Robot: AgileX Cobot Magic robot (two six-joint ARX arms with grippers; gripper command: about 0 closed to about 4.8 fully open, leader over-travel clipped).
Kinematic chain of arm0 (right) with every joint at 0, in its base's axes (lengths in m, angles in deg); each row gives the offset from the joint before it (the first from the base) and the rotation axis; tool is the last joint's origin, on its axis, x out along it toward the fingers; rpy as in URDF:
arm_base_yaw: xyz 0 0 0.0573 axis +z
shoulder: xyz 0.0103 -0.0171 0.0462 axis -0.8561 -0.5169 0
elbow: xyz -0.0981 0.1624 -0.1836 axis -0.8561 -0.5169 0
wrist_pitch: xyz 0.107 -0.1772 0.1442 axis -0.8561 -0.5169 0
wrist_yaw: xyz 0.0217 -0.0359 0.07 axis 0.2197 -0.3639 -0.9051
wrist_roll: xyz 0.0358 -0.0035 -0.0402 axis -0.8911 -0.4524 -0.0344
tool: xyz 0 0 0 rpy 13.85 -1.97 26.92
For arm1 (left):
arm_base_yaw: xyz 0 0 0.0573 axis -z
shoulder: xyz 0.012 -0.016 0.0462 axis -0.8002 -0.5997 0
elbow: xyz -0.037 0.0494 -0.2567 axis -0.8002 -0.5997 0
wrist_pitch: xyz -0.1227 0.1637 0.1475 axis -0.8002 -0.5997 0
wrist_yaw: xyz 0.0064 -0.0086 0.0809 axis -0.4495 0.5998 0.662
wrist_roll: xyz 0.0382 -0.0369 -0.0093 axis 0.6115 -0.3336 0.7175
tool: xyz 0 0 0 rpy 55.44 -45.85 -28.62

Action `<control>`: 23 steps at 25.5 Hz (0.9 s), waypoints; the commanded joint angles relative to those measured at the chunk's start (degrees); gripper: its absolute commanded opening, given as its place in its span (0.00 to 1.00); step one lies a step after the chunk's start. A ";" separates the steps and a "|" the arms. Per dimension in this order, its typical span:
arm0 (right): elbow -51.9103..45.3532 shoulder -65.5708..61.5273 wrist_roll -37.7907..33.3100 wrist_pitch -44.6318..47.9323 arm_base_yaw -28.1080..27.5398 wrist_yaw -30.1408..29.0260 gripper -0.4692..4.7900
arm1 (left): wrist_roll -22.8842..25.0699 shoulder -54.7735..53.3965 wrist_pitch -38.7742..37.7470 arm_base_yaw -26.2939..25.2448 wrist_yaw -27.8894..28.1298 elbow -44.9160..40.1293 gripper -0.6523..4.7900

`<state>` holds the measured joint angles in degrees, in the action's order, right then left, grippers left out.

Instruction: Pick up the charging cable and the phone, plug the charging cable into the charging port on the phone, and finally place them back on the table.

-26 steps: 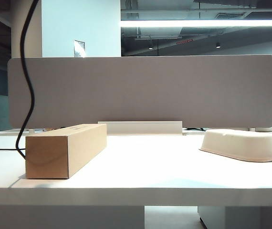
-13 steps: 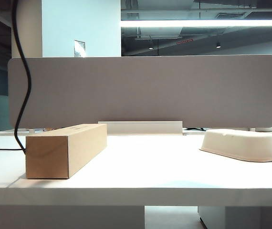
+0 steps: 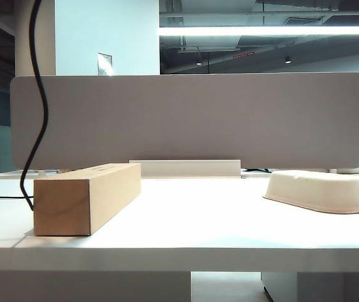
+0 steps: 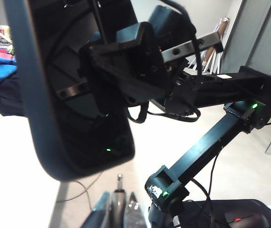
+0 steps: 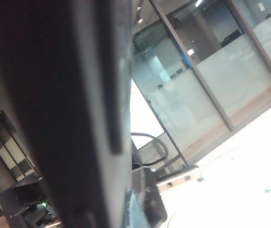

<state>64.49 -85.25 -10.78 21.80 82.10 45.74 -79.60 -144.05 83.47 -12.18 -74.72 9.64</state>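
In the left wrist view my left gripper [image 4: 119,213] is shut on the charging cable, and its small silvery plug [image 4: 120,182] sticks out past the fingertips. Just beyond the plug hangs the phone [image 4: 54,118], a dark slab with a rounded corner, in the air with a small gap between them. My right gripper [image 4: 126,64] is shut on the phone's middle. I cannot make out the charging port. In the right wrist view the phone [image 5: 54,95] fills the frame edge-on in my right gripper [image 5: 126,209]. In the exterior view the cable [image 3: 41,113] hangs down to the table [image 3: 186,233]; neither gripper shows there.
A long cardboard box [image 3: 85,198] lies on the left of the table, and the cable drops behind it. A pale oval tray [image 3: 318,192] sits at the right. The grey divider panel [image 3: 186,119] closes off the back. The right arm's black links [image 4: 207,142] cross the left wrist view.
In the exterior view the hanging cable swung left at its top, then back toward the right. The box and tray have not moved.
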 commanded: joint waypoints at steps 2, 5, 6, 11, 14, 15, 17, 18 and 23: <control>0.39 0.24 -0.04 2.32 0.02 -0.39 0.08 | -0.48 -1.09 1.66 -0.02 -0.42 0.13 0.11; 0.39 0.24 -0.04 2.27 0.02 -0.57 0.08 | -2.03 -1.16 3.17 -0.44 -1.73 0.13 0.11; 0.39 0.24 -0.02 2.29 0.02 -0.57 0.08 | -4.04 -1.16 4.55 -1.27 -3.19 0.13 0.11; 0.39 -0.09 0.00 2.34 0.02 0.02 0.08 | -5.49 -1.16 3.76 -3.08 -6.43 0.13 0.11; 0.39 -1.11 0.00 2.80 0.02 0.02 0.08 | -5.55 -1.27 3.50 -3.13 -6.62 0.13 0.11; 0.39 -1.46 0.00 3.02 0.02 0.02 0.08 | -5.53 -1.27 3.23 -3.13 -6.64 0.13 0.11; 0.42 -2.27 -0.02 3.19 0.02 0.04 0.08 | -5.55 -1.27 3.21 -3.17 -6.78 0.13 0.11; 0.42 -2.64 -0.02 3.41 0.02 0.00 0.08 | -5.49 -1.29 3.21 -3.19 -6.78 0.13 0.11; 0.50 -2.93 -1.01 7.19 0.02 0.04 0.08 | -4.94 -2.21 1.77 -3.19 -6.62 0.11 0.11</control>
<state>64.49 -88.38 -11.02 25.23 82.12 45.34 -84.95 -145.89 85.83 -15.31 -80.91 9.64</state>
